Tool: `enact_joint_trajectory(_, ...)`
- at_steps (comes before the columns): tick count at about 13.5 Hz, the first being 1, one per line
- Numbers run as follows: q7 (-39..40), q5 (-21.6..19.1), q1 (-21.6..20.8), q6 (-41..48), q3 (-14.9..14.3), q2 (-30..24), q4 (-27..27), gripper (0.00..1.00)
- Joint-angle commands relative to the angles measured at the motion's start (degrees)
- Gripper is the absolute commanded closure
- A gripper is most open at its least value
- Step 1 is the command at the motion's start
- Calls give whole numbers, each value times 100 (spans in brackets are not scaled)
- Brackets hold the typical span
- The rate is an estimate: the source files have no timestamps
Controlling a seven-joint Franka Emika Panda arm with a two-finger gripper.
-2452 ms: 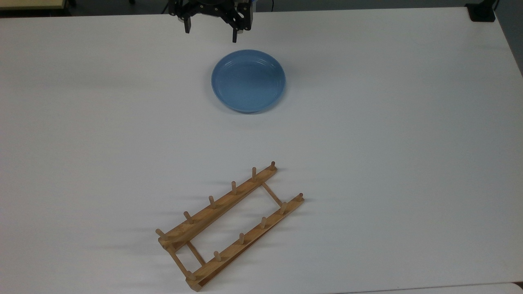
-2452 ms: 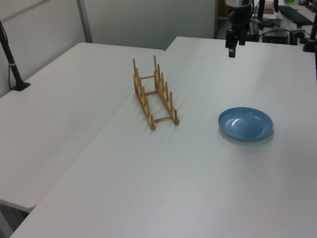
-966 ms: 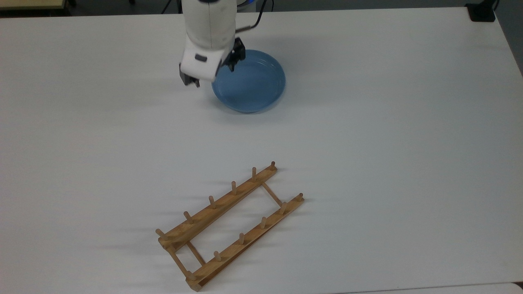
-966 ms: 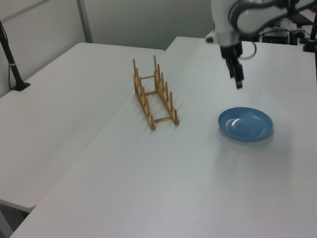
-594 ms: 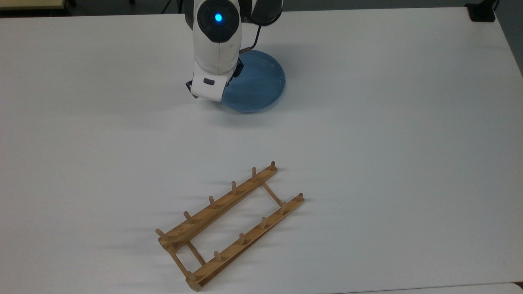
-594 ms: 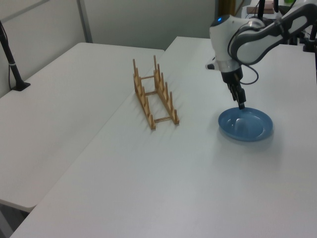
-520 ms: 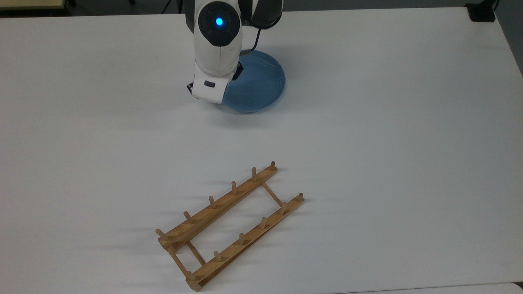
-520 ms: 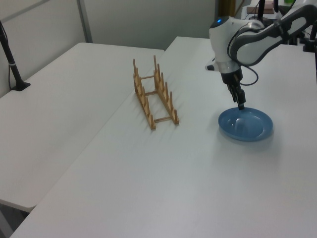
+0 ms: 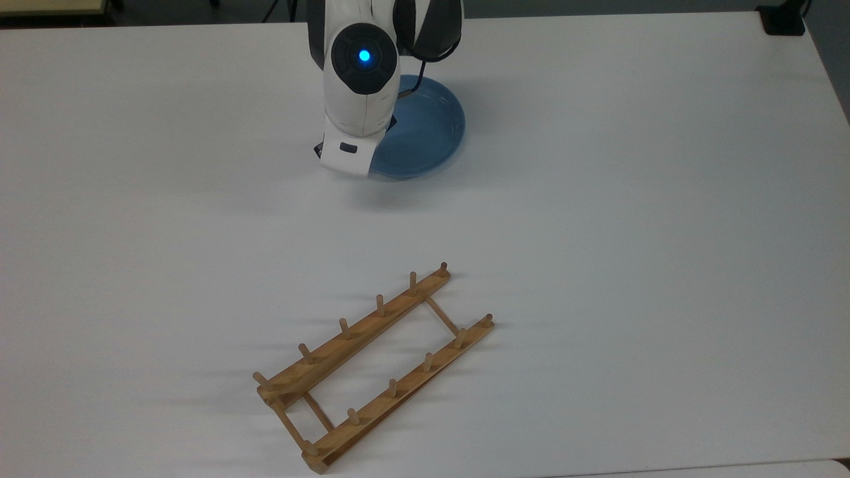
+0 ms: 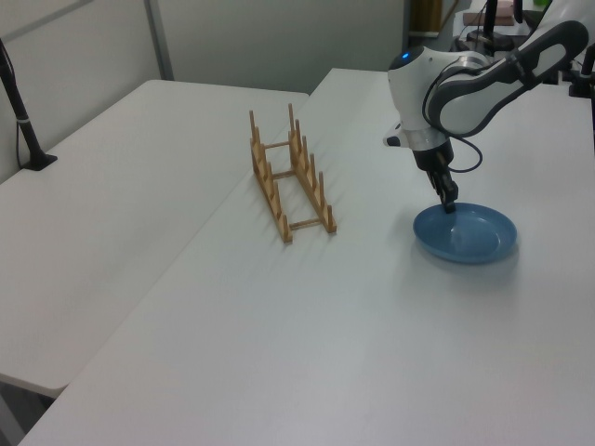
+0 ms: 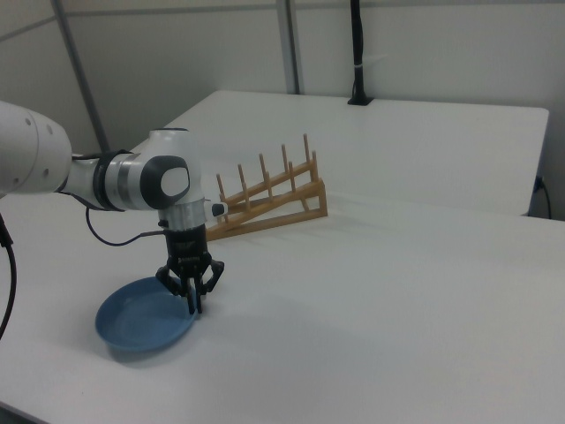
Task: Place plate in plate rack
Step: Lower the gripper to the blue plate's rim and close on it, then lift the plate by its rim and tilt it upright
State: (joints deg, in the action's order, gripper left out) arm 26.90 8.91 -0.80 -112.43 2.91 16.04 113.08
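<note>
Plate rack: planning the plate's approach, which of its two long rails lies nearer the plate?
The upper rail in the top view, facing the plate; the other rail lies below it, farther off.

Bright, even overhead light, soft and diffuse. White table (image 9: 631, 199) reads slightly blue-grey in the top view, faintly darker toward its corners. Shadows weak: a pale smear under the arm (image 9: 362, 79) by the plate (image 9: 425, 133), thin streaks running to the top view's left from the rack (image 9: 372, 365) pegs. Small sheen inside the plate in the left view. Side views softer, mildly grainy.
</note>
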Motion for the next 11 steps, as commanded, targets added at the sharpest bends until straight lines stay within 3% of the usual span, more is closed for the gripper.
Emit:
enact_joint_trajectory(1,96,49,-8,10,-18,-22,-233,100)
enact_joint_trajectory(7,-44,6,-7,239,-27,-31,-1445,100)
enact_joint_trajectory(11,-684,-12,-51,222,-18,-22,-2219,100)
